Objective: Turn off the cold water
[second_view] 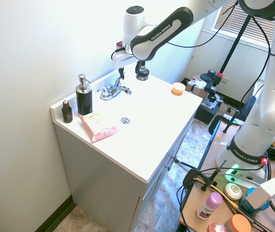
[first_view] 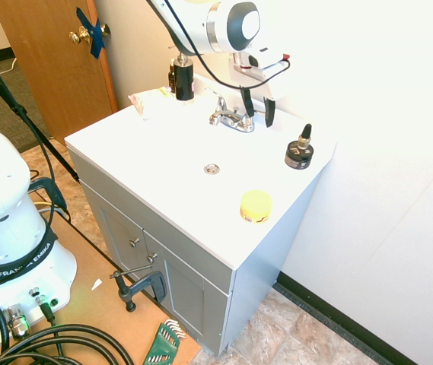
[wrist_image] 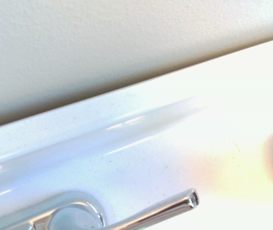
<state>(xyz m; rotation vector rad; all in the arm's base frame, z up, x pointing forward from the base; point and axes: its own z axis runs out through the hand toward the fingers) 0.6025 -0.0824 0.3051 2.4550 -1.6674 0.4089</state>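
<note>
Two fingers hang apart: the gripper [first_view: 258, 111] is wide, holding nothing, upper centre of the first exterior view, just above the cold handle [first_view: 244, 119]. Better to lower one finger beside the lever and sweep it closed. Nearer, lower centre, a yellow jar [first_view: 256, 205], contents unseen; farther, a dark pump bottle [first_view: 183, 77].

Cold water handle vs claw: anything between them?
Nothing. First exterior view shows the open claw beside the cold water handle, bare gap between. Wrist view shows only white counter around the lever.
</note>
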